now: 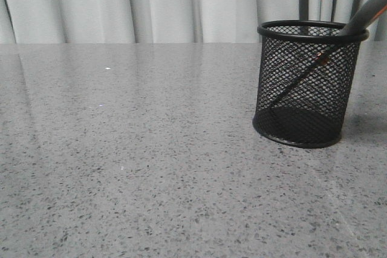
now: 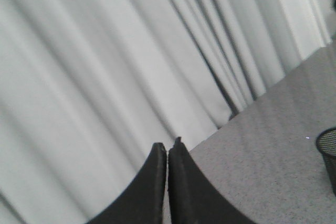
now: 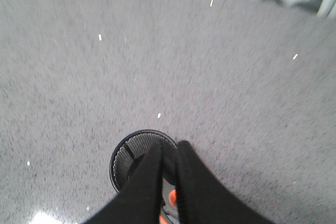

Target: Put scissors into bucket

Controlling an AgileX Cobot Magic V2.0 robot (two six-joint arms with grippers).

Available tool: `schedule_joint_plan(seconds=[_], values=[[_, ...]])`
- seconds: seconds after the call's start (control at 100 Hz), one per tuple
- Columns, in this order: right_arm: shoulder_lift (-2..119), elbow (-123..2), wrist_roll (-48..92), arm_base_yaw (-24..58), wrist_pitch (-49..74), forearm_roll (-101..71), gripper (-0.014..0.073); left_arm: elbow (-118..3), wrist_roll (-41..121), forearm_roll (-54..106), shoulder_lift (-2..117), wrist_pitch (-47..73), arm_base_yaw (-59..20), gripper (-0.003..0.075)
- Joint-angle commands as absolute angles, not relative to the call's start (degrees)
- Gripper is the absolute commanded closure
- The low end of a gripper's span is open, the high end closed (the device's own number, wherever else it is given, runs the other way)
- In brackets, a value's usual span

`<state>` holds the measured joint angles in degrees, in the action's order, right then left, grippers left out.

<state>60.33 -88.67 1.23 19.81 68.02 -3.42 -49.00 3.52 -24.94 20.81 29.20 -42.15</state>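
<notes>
- While I watch the front camera, the nearest stretch is bare speckled grey table (image 1: 151,179), glossy enough to carry pale streaks of reflection from the curtain behind.
- Further back, at about 3 o'clock from the middle of that view, I see the bucket (image 1: 305,86) standing upright on the table, a black wire-mesh cup with a solid rolled rim and a solid base ring.
- Through the mesh I can follow the scissors (image 1: 314,64): the slim dark blades slant down inside the bucket towards its 7 o'clock floor edge, and a glint of orange shows just under the rim at 1 o'clock.
- Above the rim, a blurred dark grey part of the scissors leans out towards 2 o'clock and leaves the picture at the edge.
- On the right wrist camera, the right gripper (image 3: 169,153) hangs over the mouth of the bucket (image 3: 128,153), its two black fingers (image 3: 149,182) drawn close with only a narrow gap.
- Between those fingers, low down, I see orange and dark grey of the scissors (image 3: 171,199); the gripper appears clamped on the handle, so the tool is still held while its blades are already in the cup.
- On the left wrist camera, the left gripper (image 2: 167,153) is raised and pointed at the curtain, fingertips pressed together with nothing between them.
- Beside it, only a sliver of the bucket (image 2: 329,148) rim shows at the table's edge of that view, well apart from this arm.
- Farthest away hangs the pale pleated curtain (image 1: 151,4), closing off the back of the table.
</notes>
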Motion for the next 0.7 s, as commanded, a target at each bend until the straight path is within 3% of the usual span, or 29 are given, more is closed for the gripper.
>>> schedule_joint_plan(seconds=[0.0, 0.22, 0.35, 0.54, 0.69], values=[[51.0, -83.68, 1.68, 19.54, 58.77, -1.63, 0.064, -46.35, -15.29, -38.71, 15.68, 29.84, -42.45, 0.074], [28.12, -54.25, 1.68, 19.54, 39.83, 8.58, 0.0643, -33.38, -20.62, -43.46, -0.75, 31.74, -42.45, 0.074], [17.41, -37.94, 1.68, 19.54, 30.11, 11.71, 0.0643, -29.11, -20.88, -42.41, -1.07, 32.94, -42.45, 0.074], [7.8, -27.5, 1.68, 19.54, 18.16, 11.19, 0.0643, -27.53, -20.88, -40.69, -0.9, 32.36, -42.45, 0.074], [6.31, -26.86, 1.68, 19.54, 17.15, 11.19, 0.0643, -27.53, -20.88, -40.69, -0.9, 32.36, -42.55, 0.074]])
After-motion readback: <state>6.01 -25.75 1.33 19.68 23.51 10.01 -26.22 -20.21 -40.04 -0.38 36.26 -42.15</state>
